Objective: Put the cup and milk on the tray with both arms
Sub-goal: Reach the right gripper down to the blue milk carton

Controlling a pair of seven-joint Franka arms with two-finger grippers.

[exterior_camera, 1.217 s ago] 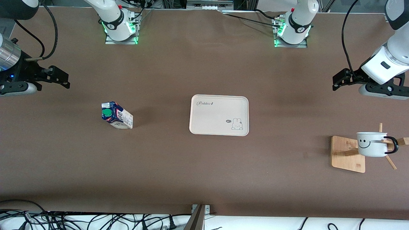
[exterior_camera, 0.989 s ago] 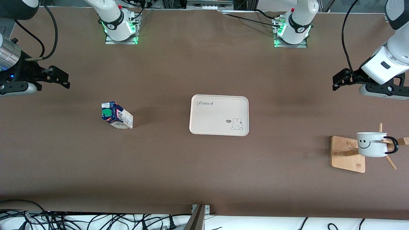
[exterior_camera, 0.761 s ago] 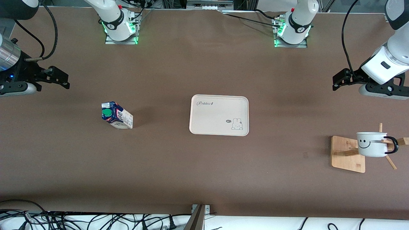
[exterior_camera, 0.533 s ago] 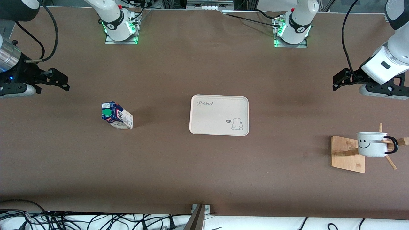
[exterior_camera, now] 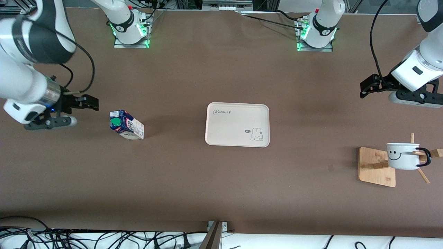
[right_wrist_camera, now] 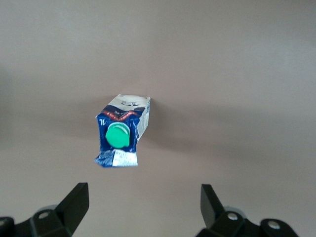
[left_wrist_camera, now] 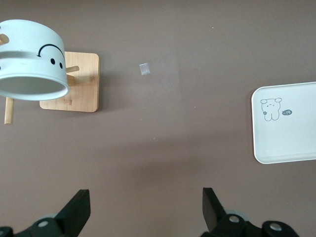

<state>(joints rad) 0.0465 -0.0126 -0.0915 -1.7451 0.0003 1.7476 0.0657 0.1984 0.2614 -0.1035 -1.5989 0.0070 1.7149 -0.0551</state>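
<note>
The milk carton [exterior_camera: 126, 125] stands on the table toward the right arm's end, green cap up; it also shows in the right wrist view [right_wrist_camera: 122, 135]. My right gripper [exterior_camera: 90, 103] is open and empty, high in the air, still short of the carton. The cream tray [exterior_camera: 237, 124] lies empty mid-table; one end shows in the left wrist view [left_wrist_camera: 286, 121]. The smiley cup [exterior_camera: 403, 156] hangs on a wooden peg stand [exterior_camera: 377, 167] toward the left arm's end, seen too in the left wrist view [left_wrist_camera: 32, 61]. My left gripper [exterior_camera: 367, 86] is open and empty, waiting up in the air.
Both arm bases [exterior_camera: 128, 27] [exterior_camera: 316, 31] stand along the table edge farthest from the front camera. Cables [exterior_camera: 86, 238] lie off the nearest edge. A small pale scrap [left_wrist_camera: 144, 69] lies on the table near the peg stand.
My right arm has swung in from the table's end toward the milk carton, and its gripper is still high above the table. The left arm has not moved.
</note>
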